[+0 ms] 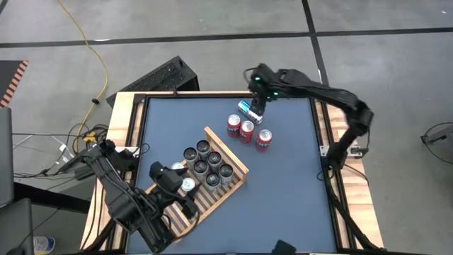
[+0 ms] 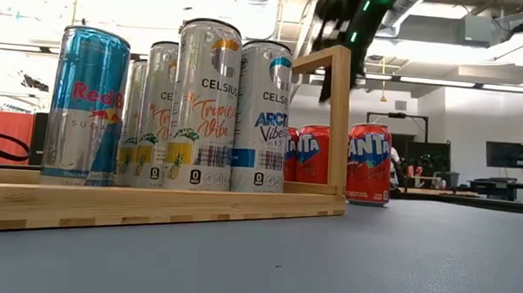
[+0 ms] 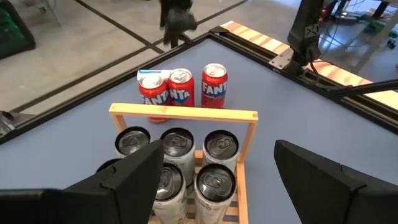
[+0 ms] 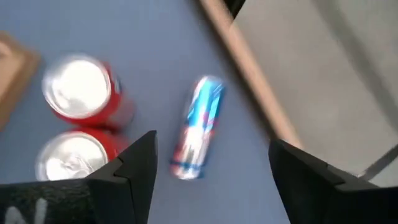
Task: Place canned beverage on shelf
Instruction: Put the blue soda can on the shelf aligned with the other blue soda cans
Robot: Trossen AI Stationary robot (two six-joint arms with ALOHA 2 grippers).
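**Right arm poised over a fallen can near the table's far edge**

The blue table [image 1: 283, 177] carries everything, its wooden border running along all sides. The shelf [image 1: 237, 164], a slatted rack of light wood with a raised frame, lies at an angle near the table's left front part, one corner reaching toward the table's middle. Inside it stands a cluster of tall slim cans [image 1: 209, 161], upright and close together; the low view shows a blue and silver one [image 2: 86, 106] at the near end of the row and pale labelled ones [image 2: 205, 108] beside it.

The left arm reaches in from the front left corner, and the left gripper [image 1: 185, 185] hovers over the shelf's near end. In the left wrist view its fingers [image 3: 130, 180] stand apart, to either side of the can tops below them, holding nothing.

The right arm comes in from the right edge and bends toward the far edge. The right gripper [image 1: 256, 99] hangs above a blue and silver can [image 4: 198, 127] that lies on its side on the table, near the far edge. Its jaws are wide apart and empty, and the can shows between them farther below.

Three red cans [image 1: 246, 131] stand upright on the table between the shelf's far corner and the lying can, outside the frame, two touching and the third just beside them.
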